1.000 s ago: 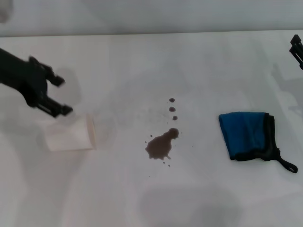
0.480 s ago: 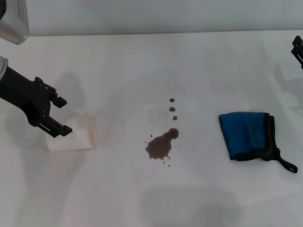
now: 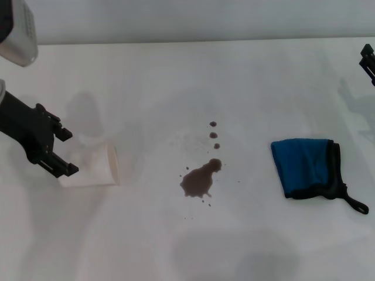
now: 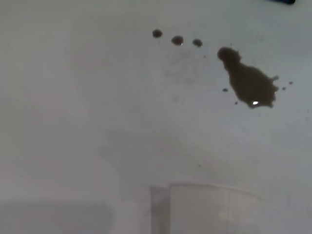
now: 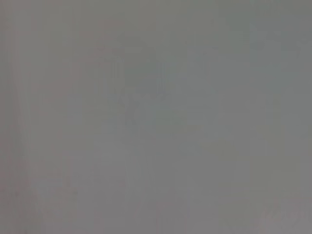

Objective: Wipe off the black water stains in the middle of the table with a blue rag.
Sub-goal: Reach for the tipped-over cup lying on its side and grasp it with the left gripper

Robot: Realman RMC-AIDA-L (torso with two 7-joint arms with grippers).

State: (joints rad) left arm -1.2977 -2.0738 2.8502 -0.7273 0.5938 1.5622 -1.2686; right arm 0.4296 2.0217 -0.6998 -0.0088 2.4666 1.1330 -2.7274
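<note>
The black water stains [image 3: 199,180] sit mid-table as a dark blotch, with three small droplets [image 3: 214,134] just beyond it. The left wrist view shows the same blotch [image 4: 251,83] and droplets [image 4: 177,40]. The blue rag [image 3: 304,167], folded and trimmed in black, lies flat to the right of the stains with nothing touching it. My left gripper [image 3: 69,152] is open at the table's left side, holding nothing. My right gripper [image 3: 368,61] only peeks in at the far right edge, well beyond the rag. The right wrist view is plain grey.
A white cup [image 3: 91,167] lies on its side right by my left gripper's nearer finger, its mouth toward the stains; it also shows in the left wrist view [image 4: 209,207]. The white table [image 3: 176,76] stretches bare between cup, stains and rag.
My left gripper has drawn back toward the near left, now level with the cup. The cup, stains, rag and right arm have not moved.
</note>
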